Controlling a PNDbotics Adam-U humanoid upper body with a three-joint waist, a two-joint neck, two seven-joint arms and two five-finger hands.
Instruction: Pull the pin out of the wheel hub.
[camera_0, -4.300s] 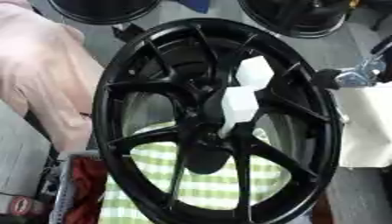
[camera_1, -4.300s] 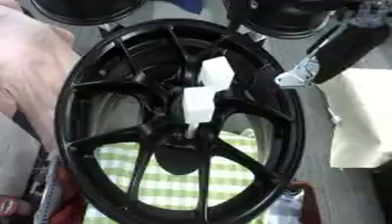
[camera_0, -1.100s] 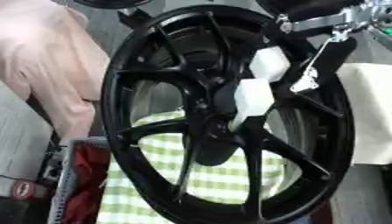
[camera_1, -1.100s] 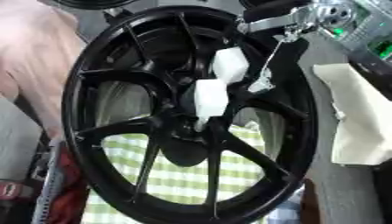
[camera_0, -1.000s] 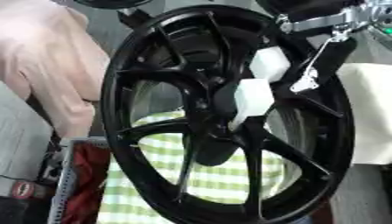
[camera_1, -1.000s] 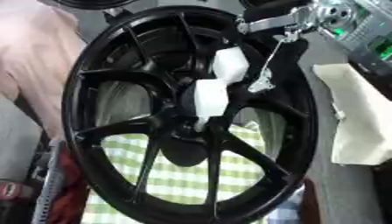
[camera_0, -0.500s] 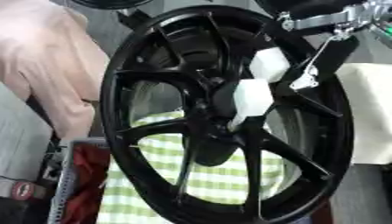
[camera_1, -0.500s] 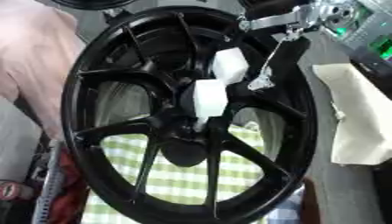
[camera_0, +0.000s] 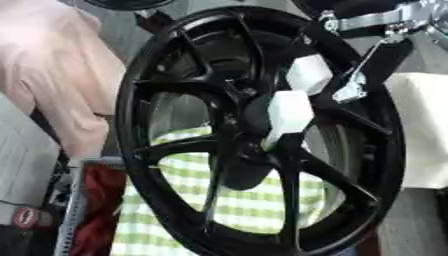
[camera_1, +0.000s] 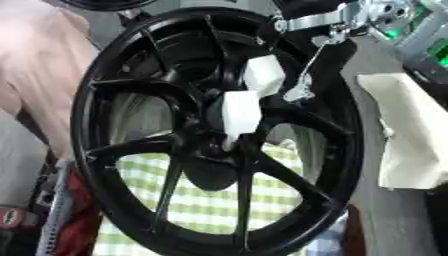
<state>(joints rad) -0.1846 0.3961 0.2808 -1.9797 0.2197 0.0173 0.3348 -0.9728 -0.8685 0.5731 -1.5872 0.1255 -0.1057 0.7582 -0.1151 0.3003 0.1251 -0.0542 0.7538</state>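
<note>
A black spoked wheel hub (camera_0: 129, 130) lies flat and fills both views. Two white blocky pins stick out near its centre: a lower pin (camera_0: 287, 116) over the hub bore and an upper pin (camera_0: 308, 74) just above and to the right of it. My right hand (camera_0: 381, 57), black with silver links, reaches in from the upper right. One straight finger lies against a spoke just right of the upper pin and holds nothing. My left hand shows in neither view.
A person's pink sleeve (camera_0: 61, 75) rests against the wheel's left rim. A green-and-white checked cloth (camera_0: 245, 200) lies behind the lower spokes. A white pad (camera_1: 411, 145) sits to the right, a red thing (camera_0: 101, 200) at lower left.
Over the last seconds my right hand came in from the right to beside the upper pin. In the last half second it has barely moved; both pins sit as before.
</note>
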